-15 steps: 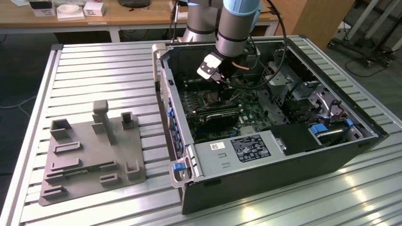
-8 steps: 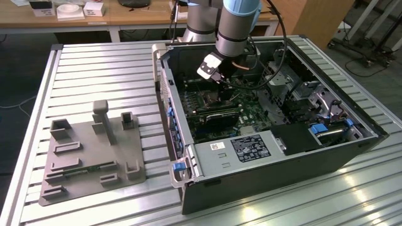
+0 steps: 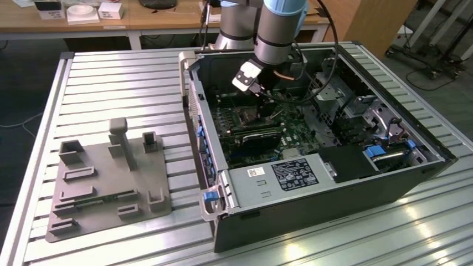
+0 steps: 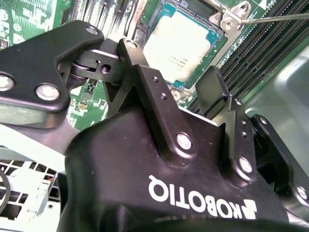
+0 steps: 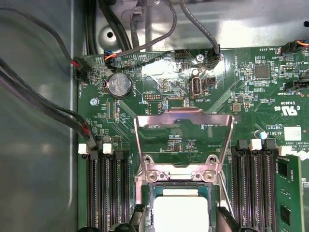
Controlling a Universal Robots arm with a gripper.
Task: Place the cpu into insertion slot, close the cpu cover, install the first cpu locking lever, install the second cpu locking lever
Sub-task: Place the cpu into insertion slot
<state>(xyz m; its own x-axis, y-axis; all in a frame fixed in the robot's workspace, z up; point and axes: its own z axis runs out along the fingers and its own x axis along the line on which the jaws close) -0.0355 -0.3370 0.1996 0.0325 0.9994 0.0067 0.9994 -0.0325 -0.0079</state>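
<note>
First wrist view: I am logging cpu (image 5: 181, 209) sitting in insertion slot (image 5: 143, 193), cpu cover (image 5: 183, 112) standing raised; gripper (image 5: 179, 222) hovering over cpu, spread, holding nothing.

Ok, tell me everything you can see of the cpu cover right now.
The cpu cover is a thin, shiny, silvery metal frame with a large square window, and green board shows through it. It is swung open, raised from its hinge at one edge of the insertion slot, not lying over the cpu seated there. Apart from the hinge, nothing touches it. The open gripper hovers over the cpu.
</note>
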